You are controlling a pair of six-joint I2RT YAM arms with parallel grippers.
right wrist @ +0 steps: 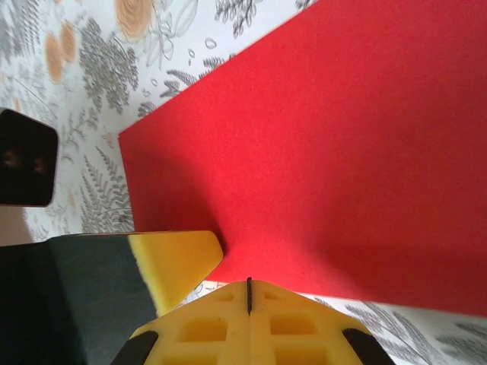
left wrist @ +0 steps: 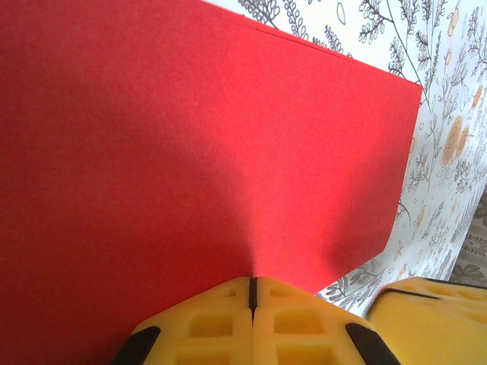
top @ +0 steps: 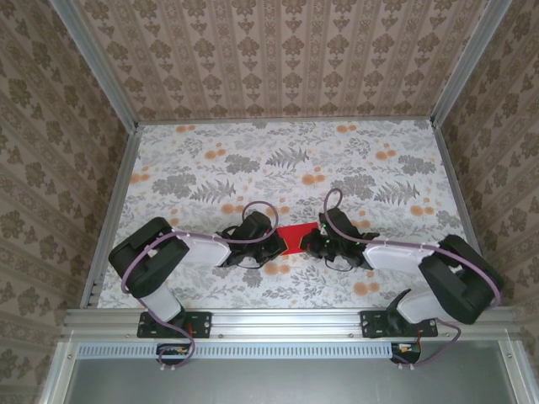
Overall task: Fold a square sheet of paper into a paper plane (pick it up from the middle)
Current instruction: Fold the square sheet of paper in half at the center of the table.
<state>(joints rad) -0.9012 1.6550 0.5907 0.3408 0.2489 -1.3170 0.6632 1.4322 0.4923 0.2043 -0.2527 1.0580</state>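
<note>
While both arms lean in over the flowered bench, the square sheet of paper lies between them toward the near side. It's bright red, and from the left wrist it looks doubled over, with two edges running together along its far side. The left hand is shut, yellow tips squeezed together right at the sheet's near edge. The right hand is shut as well, tips meeting at an edge of the red, with a finger of the other hand crowding in just beside it. I can't tell whether either hand has paper nipped in the seam or is merely bearing down on it. Now, the worries. These two are very close together, so any sideways sweep could knock one hand into the other. If both do have hold and they draw apart, thin paper like this could tear. If they are only pressing, a dragged tip could skate the whole sheet across the bench rather than sharpen a crease. The layers could also slip out of line, leaving the fold crooked and the plane lopsided.
</note>
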